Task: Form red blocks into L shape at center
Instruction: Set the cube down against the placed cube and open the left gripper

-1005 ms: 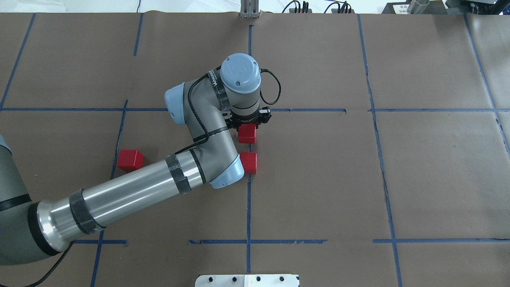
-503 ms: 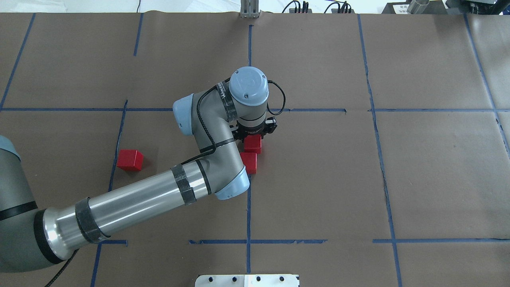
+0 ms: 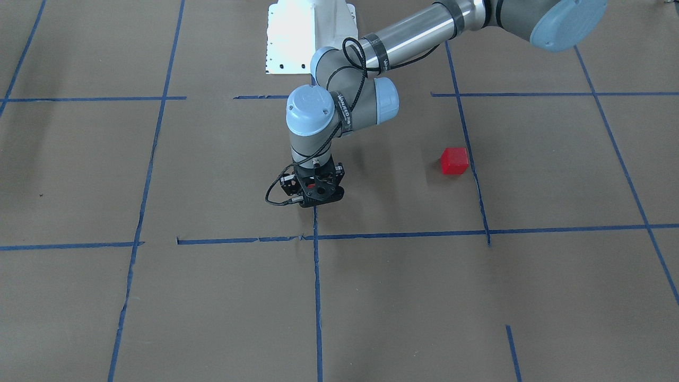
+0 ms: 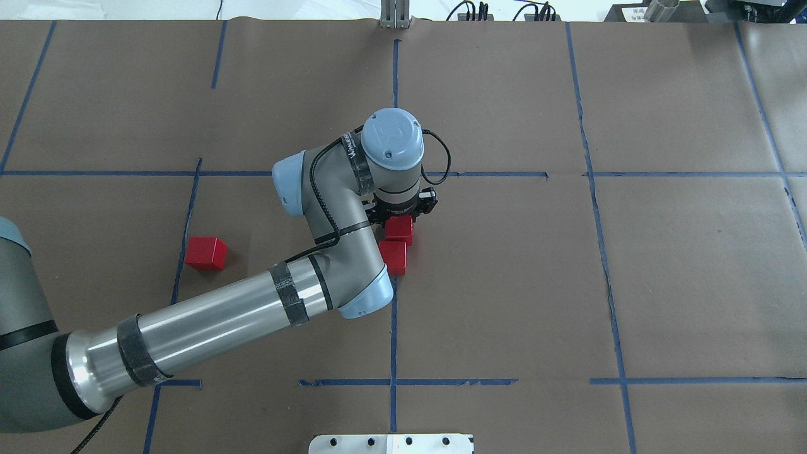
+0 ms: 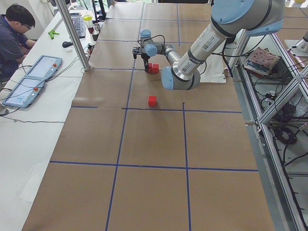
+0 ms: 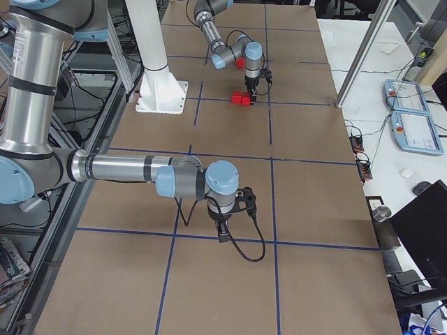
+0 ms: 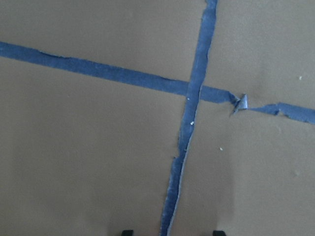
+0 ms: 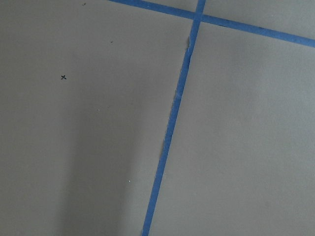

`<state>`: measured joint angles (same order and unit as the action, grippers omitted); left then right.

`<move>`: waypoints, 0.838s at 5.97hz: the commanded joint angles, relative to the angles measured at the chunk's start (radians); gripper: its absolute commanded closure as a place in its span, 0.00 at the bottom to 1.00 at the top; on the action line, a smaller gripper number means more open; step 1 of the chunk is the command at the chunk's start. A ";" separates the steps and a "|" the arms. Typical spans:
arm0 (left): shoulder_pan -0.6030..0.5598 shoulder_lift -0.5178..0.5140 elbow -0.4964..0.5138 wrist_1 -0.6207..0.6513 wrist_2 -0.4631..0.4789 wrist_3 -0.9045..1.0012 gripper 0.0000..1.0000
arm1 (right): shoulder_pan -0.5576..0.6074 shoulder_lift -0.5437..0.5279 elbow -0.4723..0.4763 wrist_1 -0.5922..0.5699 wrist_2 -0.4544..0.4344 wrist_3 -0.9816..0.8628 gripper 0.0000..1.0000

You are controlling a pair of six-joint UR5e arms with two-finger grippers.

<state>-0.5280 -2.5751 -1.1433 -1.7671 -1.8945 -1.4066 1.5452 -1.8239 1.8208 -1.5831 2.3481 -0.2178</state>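
Red block under left fingers (hold unclear), just beside second block; third block apart; right fingers: cannot tell.

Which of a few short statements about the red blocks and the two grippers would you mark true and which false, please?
1. The left gripper is down at one red block, the far block. True.
2. The far block sits next to the near block at the vertical tape line. True.
3. All three red blocks are grouped together. False: the lone block lies apart, toward the robot's left.
4. The right gripper is beside the blocks. False: it hangs over bare paper, far from them.
5. The L shape is complete. False: only two blocks are together.
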 commanded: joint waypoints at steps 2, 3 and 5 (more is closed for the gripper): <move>-0.001 0.030 -0.044 0.000 -0.001 0.008 0.76 | 0.000 0.000 0.000 0.000 -0.001 0.000 0.00; 0.000 0.038 -0.050 -0.002 -0.001 0.009 0.76 | 0.000 0.000 0.000 0.000 -0.001 0.000 0.00; 0.000 0.039 -0.050 -0.002 -0.001 0.009 0.76 | 0.000 0.000 -0.002 0.000 -0.001 0.000 0.00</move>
<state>-0.5279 -2.5368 -1.1925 -1.7686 -1.8960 -1.3977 1.5447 -1.8239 1.8197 -1.5831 2.3470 -0.2178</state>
